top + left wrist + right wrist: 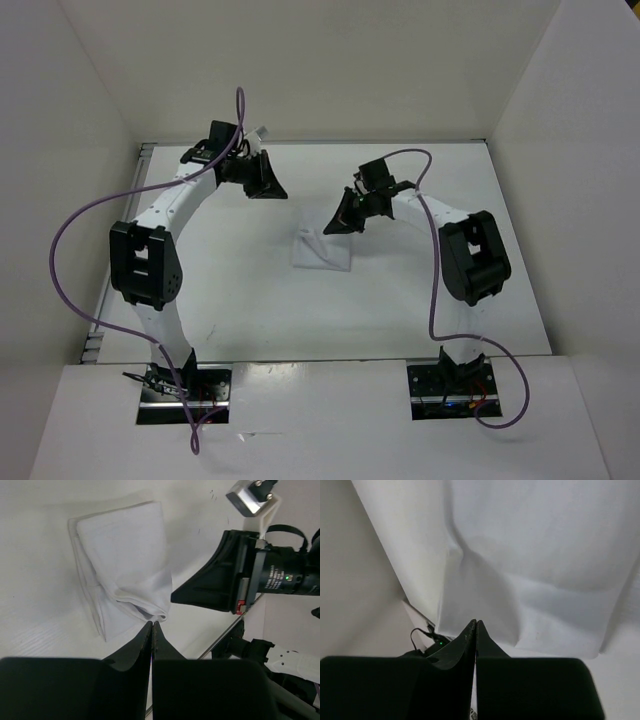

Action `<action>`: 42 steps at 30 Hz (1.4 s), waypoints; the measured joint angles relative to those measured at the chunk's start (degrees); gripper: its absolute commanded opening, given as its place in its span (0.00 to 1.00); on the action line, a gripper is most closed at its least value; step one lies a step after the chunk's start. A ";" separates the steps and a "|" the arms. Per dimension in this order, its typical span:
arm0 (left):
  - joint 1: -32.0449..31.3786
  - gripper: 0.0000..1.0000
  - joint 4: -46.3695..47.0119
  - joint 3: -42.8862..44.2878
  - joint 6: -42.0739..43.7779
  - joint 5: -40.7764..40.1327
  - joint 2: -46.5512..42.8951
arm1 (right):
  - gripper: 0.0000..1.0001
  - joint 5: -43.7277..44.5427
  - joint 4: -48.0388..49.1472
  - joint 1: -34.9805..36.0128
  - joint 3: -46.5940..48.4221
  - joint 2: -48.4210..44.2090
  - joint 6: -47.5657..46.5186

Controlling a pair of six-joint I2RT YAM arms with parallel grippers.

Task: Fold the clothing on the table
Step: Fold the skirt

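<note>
Left wrist view: left pincer [152,624] and right pincer [475,622] sit pressed together, empty; best smooth the clothing [125,560] along its loose edge.

So we've got the cloth [320,250] lying on the table [250,310], roughly between our two pincers. From the left gripper [152,625] it sits just ahead of the tips and a bit to the left. The right gripper [338,222] is above the cloth, with its tips over the middle. The left gripper is further from the cloth.
</note>
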 measured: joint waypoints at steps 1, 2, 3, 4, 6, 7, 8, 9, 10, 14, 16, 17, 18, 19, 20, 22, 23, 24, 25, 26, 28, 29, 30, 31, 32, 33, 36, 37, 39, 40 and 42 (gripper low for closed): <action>0.11 0.04 -0.22 0.00 0.00 0.07 0.09 | 0.03 0.02 -0.07 0.48 -0.02 0.66 0.02; 0.26 0.04 -0.39 0.00 0.00 0.17 0.09 | 0.03 -0.11 0.02 1.11 -0.02 1.44 0.00; 0.44 0.04 -0.55 0.00 0.00 0.28 0.11 | 0.03 -0.24 0.11 1.79 -0.02 2.14 0.02; 0.61 0.04 -0.59 -0.02 0.00 0.44 0.11 | 0.03 -0.42 0.20 2.58 0.02 2.75 0.00; 0.98 0.04 -0.52 -0.22 -0.07 0.63 0.09 | 0.03 -0.68 0.22 4.42 0.74 4.39 0.02; 1.16 0.04 -0.50 -0.55 -0.07 0.68 0.09 | 0.03 -0.98 0.31 5.42 1.44 5.55 0.04; 1.38 0.04 -0.48 -1.05 -0.07 0.72 0.09 | 0.03 -1.31 0.35 6.43 2.43 6.73 0.04; 1.55 0.04 -0.46 -1.60 -0.07 0.72 0.09 | 0.03 -1.62 0.48 7.23 3.32 7.87 0.02; 1.73 0.04 -0.37 -2.23 -0.09 0.74 0.11 | 0.03 -2.01 0.68 8.11 4.31 9.09 0.07; 2.19 0.04 -0.59 -4.22 -0.11 0.76 0.09 | 0.03 -2.86 1.29 10.93 7.13 13.66 0.15; 2.32 0.04 -0.57 -4.33 -0.11 0.79 0.09 | 0.03 -3.08 1.51 11.63 7.39 15.34 0.24; 2.34 0.04 -0.55 -4.37 -0.09 0.81 0.07 | 0.03 -3.08 1.29 11.96 7.39 15.76 0.26; 2.34 0.04 -0.50 -4.50 -0.11 0.81 -0.04 | 0.03 -2.95 1.05 12.17 7.37 15.89 0.24; 2.34 0.04 -0.46 -4.70 -0.13 0.90 -0.13 | 0.03 -2.95 1.01 12.24 7.37 15.89 0.24; 2.34 0.04 -0.42 -5.01 -0.20 1.18 -0.31 | 0.03 -2.89 1.05 12.20 7.37 15.54 0.22; 2.27 0.05 0.04 -6.08 -0.31 2.12 -1.01 | 0.05 -2.91 1.31 11.85 6.84 14.14 0.22; 2.14 0.05 0.46 -6.86 -0.33 2.78 -1.60 | 0.07 -2.91 1.62 11.47 5.84 12.50 0.24; 1.99 0.05 0.98 -7.72 -0.37 3.56 -2.29 | 0.07 -2.91 1.70 10.97 4.70 10.64 0.35; 1.66 0.06 1.73 -8.87 -0.37 4.33 -3.28 | 0.08 -2.97 1.73 10.16 3.15 8.00 0.42; 1.14 0.06 2.36 -10.27 -0.39 5.27 -4.39 | 0.08 -2.99 1.64 9.01 1.75 4.83 0.52; 0.13 0.06 3.96 -12.81 -0.50 6.97 -6.25 | 0.08 -3.06 2.14 6.32 -0.31 -0.63 0.50; -0.31 0.06 4.81 -14.32 -0.50 7.80 -7.06 | 0.08 -3.08 2.21 4.74 -1.25 -3.45 0.50; -0.79 0.06 5.38 -15.65 -0.52 8.76 -7.54 | 0.08 -3.13 2.60 3.37 -2.14 -5.64 0.50; -1.20 0.06 5.79 -16.61 -0.55 9.62 -7.67 | 0.08 -3.13 3.08 1.88 -3.13 -7.65 0.46; -1.57 0.06 6.49 -17.66 -0.59 10.40 -7.58 | 0.08 -3.23 3.67 0.39 -4.13 -9.07 0.46; -1.90 0.06 7.10 -18.60 -0.70 11.17 -7.10 | 0.08 -3.28 4.17 -0.98 -5.35 -10.08 0.46; -2.67 0.05 8.44 -19.71 -0.96 12.66 -4.55 | 0.08 -3.43 4.66 -2.03 -8.22 -9.84 0.48; -2.86 0.05 8.92 -19.74 -1.18 12.90 -3.26 | 0.08 -3.61 4.66 -1.92 -9.07 -9.38 0.48; -3.48 0.03 10.10 -19.74 -1.84 13.20 0.07 | 0.08 -3.85 4.61 -1.62 -10.29 -8.26 0.48; -3.78 0.03 10.49 -19.76 -1.92 13.29 1.66 | 0.08 -3.98 4.59 -1.49 -10.47 -7.63 0.48; -4.46 0.03 11.28 -19.76 -2.01 13.25 4.70 | 0.08 -4.46 5.01 -1.44 -10.47 -6.08 0.48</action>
